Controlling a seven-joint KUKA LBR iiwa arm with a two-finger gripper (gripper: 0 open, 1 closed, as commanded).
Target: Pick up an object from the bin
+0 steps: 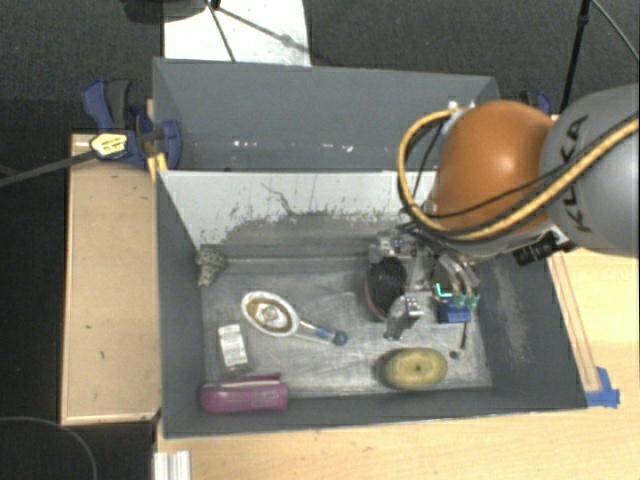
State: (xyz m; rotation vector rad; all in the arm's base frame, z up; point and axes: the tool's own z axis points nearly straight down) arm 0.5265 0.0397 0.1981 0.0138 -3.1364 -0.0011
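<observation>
- Gripper sits low in the right half of the grey metal bin, under the arm's orange cover and looped cables.
- Whether it is spread or pressed together cannot be told, because its tip is lost among dark parts and shadow.
- Just beside the gripper on its left lies a black rounded thing, near the middle of the bin floor and toward the back wall. Whether the 2 touch cannot be told.
- Just in front of the gripper, near the front wall, a yellow-green round disc lies flat.
- Left of centre lies a white oval piece with a blue-tipped handle pointing right.
- Just to the front left of it sits a small white packet, and a purple oblong case lies along the front wall near the left corner.
- At the back left of the floor rests a small tan lump, well apart from the gripper.
</observation>
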